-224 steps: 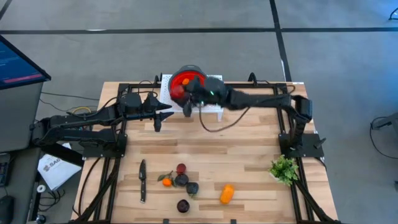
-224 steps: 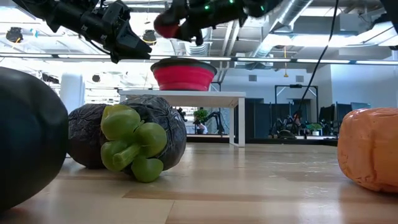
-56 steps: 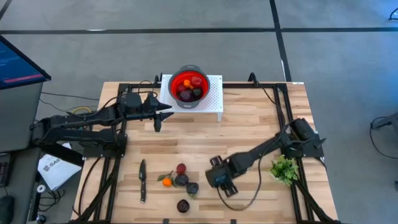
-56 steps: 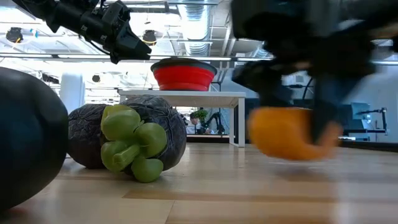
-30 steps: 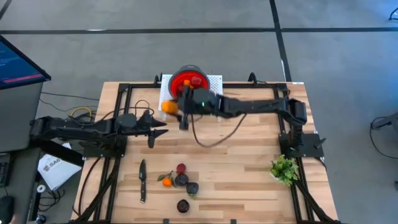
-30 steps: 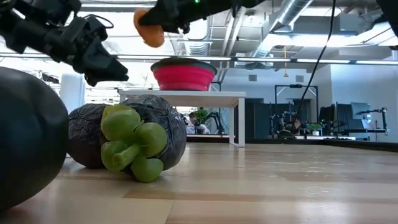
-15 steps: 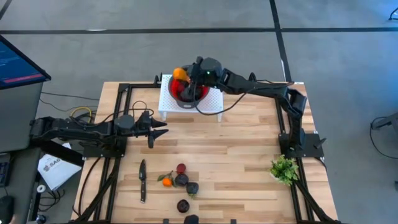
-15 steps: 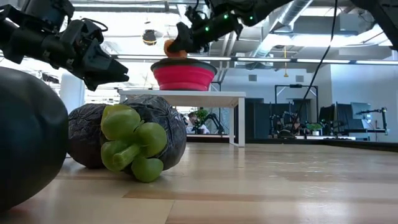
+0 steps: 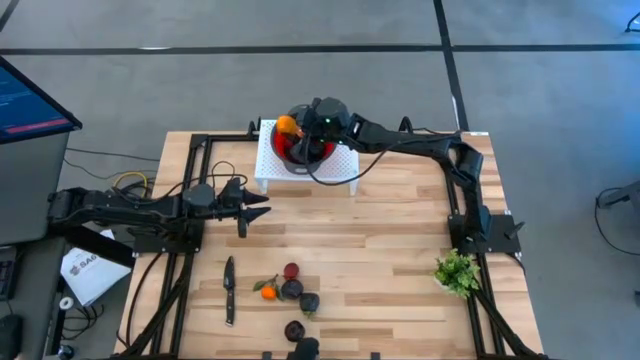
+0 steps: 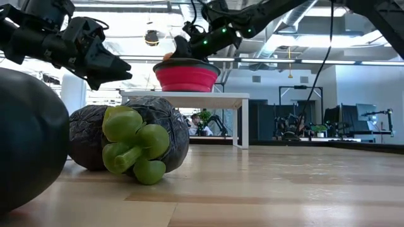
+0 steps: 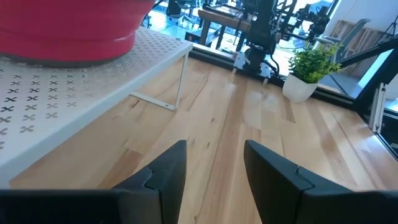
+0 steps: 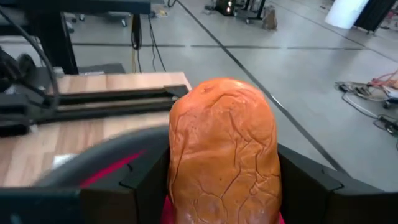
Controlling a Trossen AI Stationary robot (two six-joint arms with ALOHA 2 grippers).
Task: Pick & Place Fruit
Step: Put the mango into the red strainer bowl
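High view shows the right gripper (image 9: 291, 128) holding an orange fruit (image 9: 287, 125) over the red bowl (image 9: 302, 150) on the white stand (image 9: 340, 165). Left gripper (image 9: 262, 205) waits half open above the desk (image 9: 400, 240).

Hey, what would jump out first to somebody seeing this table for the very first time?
The right gripper holds an orange fruit over the red bowl, which sits on a white stand at the table's far edge. Near the front edge lies a cluster of small fruit, with the left gripper open above bare wood.
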